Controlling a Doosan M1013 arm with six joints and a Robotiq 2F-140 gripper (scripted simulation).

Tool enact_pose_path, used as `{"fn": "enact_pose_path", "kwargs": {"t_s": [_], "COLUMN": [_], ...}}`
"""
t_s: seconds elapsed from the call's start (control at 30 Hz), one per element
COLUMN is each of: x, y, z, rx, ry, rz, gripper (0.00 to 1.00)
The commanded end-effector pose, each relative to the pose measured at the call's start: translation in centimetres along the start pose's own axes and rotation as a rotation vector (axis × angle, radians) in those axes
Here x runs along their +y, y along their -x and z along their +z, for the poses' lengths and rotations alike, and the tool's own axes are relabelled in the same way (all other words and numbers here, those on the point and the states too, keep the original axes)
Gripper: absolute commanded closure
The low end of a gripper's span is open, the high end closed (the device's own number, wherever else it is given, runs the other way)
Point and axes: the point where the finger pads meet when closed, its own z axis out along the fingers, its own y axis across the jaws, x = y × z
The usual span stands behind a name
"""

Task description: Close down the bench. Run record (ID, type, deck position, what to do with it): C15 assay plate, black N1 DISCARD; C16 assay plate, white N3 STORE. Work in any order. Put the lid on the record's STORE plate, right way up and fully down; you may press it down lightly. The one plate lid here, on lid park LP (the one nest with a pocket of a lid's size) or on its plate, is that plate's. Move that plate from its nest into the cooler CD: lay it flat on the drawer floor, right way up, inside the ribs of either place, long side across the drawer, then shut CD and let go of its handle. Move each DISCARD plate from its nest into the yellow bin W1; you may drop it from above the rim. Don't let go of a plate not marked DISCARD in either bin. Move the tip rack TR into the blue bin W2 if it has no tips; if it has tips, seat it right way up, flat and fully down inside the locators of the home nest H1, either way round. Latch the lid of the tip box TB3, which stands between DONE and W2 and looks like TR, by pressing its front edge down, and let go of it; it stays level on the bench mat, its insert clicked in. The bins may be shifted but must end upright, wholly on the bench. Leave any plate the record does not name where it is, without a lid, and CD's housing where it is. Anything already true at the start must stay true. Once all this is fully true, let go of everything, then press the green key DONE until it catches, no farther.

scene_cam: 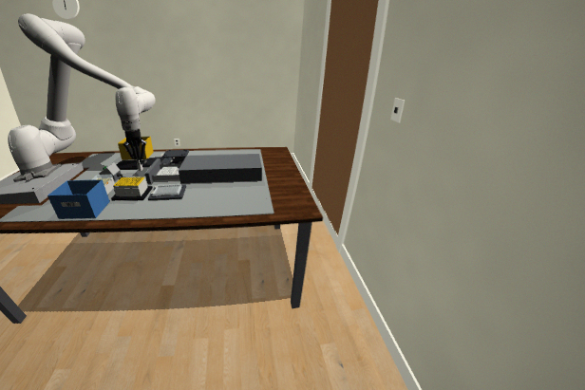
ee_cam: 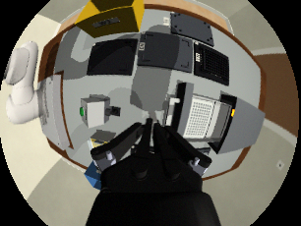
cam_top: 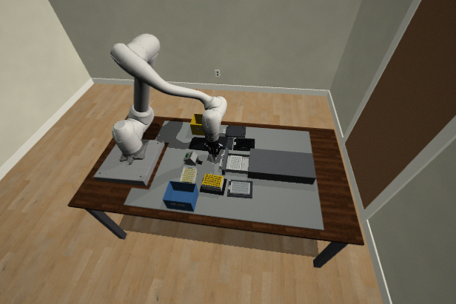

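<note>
Above the drawer front | hand (ee_cam: 151,134) clenched, grasping nothing | white plate (cam_top: 237,163) at 3 o'clock in open drawer (cam_top: 224,159) | drawer likely stiff, slides easily: push its front bar squarely

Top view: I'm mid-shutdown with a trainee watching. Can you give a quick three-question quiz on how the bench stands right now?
1. True or false: the claw is holding a plate.
2. In the top view, which bin is nearer the camera: A yellow bin, B blue bin?
3. Fill in: the white plate lies in the open ____ of the cooler.
Key: 1 false; 2 B; 3 drawer.
</note>
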Motion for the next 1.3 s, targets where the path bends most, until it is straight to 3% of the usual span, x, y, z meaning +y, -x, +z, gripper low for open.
{"fn": "enact_pose_path", "kwargs": {"t_s": [0.0, 1.0, 1.27], "x": [0.0, 0.0, 0.0], "y": [0.0, 0.0, 0.0], "z": [0.3, 3.7, 3.8], "rx": [0.0, 0.0, 0.0], "ry": [0.0, 0.0, 0.0], "rz": [0.0, 0.0, 0.0], "gripper": [1.0, 1.0, 1.0]}}
